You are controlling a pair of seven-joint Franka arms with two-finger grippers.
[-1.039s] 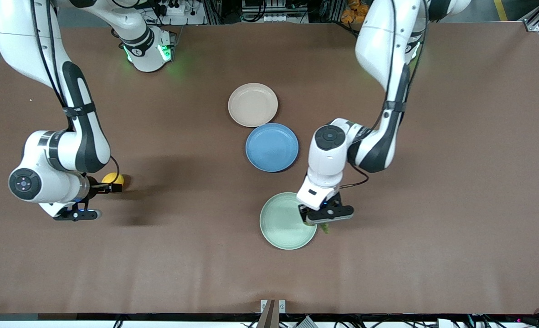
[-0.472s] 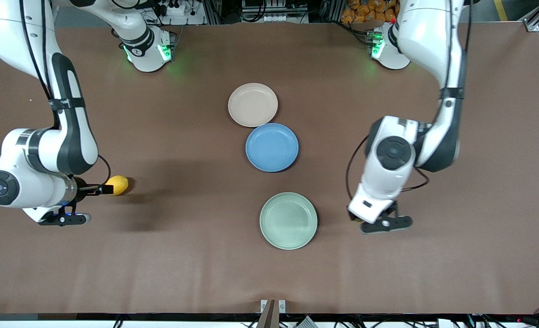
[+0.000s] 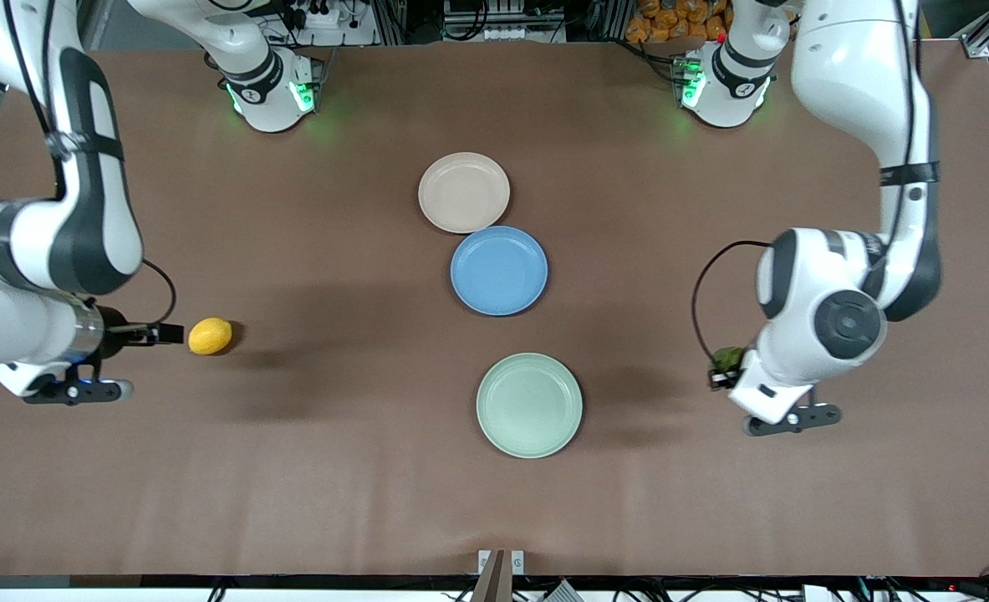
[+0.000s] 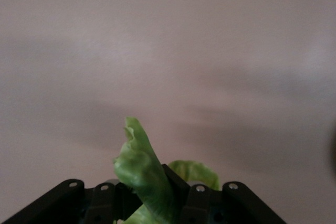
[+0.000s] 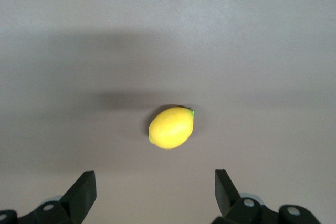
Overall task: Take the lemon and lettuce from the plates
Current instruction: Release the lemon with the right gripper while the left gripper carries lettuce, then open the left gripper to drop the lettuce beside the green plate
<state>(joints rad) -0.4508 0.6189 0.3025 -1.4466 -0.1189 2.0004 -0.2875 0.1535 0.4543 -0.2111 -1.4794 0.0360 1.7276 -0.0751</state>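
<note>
Yellow lemon (image 3: 210,336) freed beside spread right gripper (image 5: 155,195); left gripper (image 4: 152,203) clamps lettuce (image 4: 142,169), off mint plate (image 3: 494,418).

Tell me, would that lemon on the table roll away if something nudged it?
Probably. The lemon is smooth and oval, lying free on the bare table with nothing beside it to stop it. Its pointed ends suggest a wobbling, curving roll. The open right tool isn't touching it.

Left pincer (image 3: 721,368) carried lettuce (image 3: 726,359) off; right pincer (image 3: 168,334) released lemon (image 3: 210,335).
</note>
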